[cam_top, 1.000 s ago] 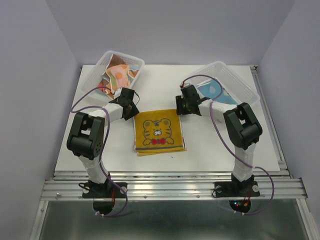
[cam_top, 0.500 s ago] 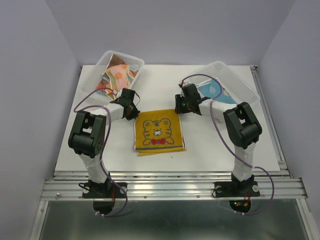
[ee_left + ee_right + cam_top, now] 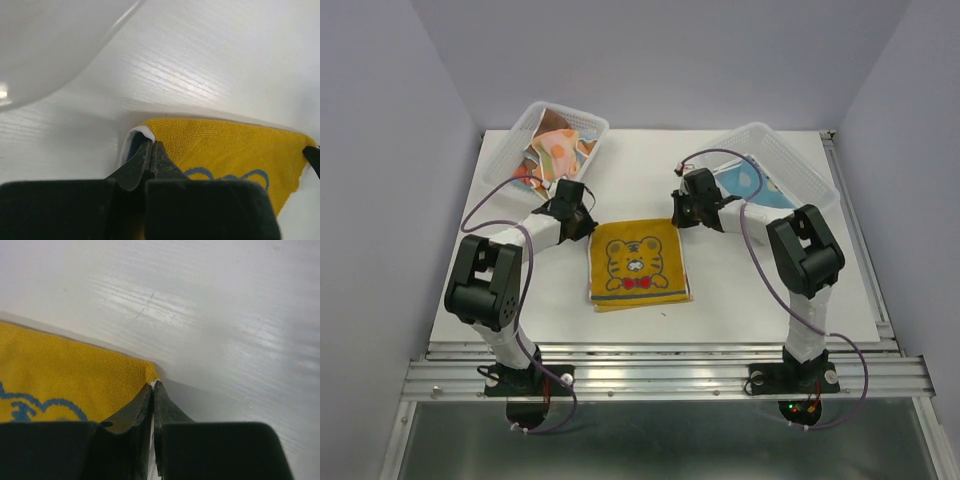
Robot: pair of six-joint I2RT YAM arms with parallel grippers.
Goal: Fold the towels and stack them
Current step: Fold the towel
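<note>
One mustard yellow towel [image 3: 638, 264] with a tiger face lies flat on the white table [image 3: 640, 165], between the two arms. The left fingers [image 3: 136, 169] are closed on its far left corner, where the white underside shows. The right fingers [image 3: 139, 409] are pressed together on its far right corner. More towels [image 3: 558, 150] sit in the clear basket [image 3: 510, 148] behind the left arm.

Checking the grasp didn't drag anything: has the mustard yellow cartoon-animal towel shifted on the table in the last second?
No. The mustard yellow towel lies just as before, its near edge at the same gap from the white table's front edge.
</note>
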